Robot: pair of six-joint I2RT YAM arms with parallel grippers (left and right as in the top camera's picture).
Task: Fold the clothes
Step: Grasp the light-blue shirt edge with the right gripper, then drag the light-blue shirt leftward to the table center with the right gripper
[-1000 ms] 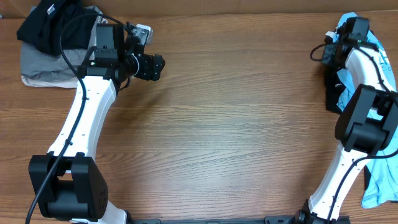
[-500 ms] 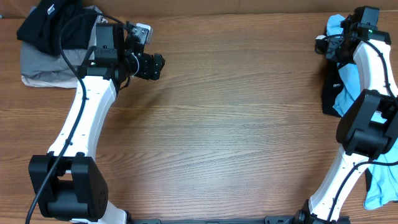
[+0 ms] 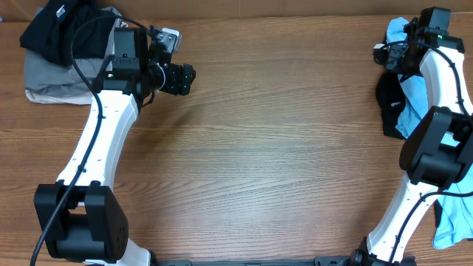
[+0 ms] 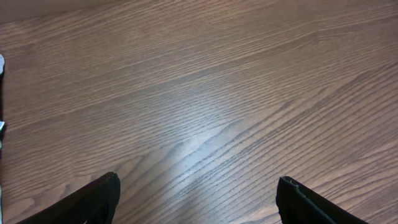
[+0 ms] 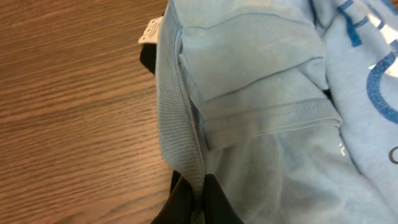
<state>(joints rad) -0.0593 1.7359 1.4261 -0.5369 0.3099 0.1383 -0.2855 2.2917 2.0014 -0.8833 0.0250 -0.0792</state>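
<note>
A light-blue T-shirt (image 3: pixel 411 102) lies bunched at the table's far right over a black garment (image 3: pixel 385 103). My right gripper (image 3: pixel 384 53) is shut on the shirt's ribbed collar (image 5: pixel 170 118). In the right wrist view the two black fingers (image 5: pixel 217 198) pinch the collar edge, and the shirt's blue fabric (image 5: pixel 261 93) with printed lettering fills the right of the frame. A white tag (image 5: pixel 150 30) shows at the top. My left gripper (image 3: pixel 185 77) hangs open over bare wood at the upper left, its fingers (image 4: pixel 93 202) wide apart and holding nothing.
A pile of a black garment (image 3: pixel 55 29) on grey cloth (image 3: pixel 48 83) sits at the table's back left corner, behind my left arm. More light-blue cloth (image 3: pixel 451 222) hangs at the front right edge beside my right arm's base.
My right gripper has risen a little, pulling the light-blue shirt's collar with it; the shirt and black garment beneath shifted. The left arm has not moved.
</note>
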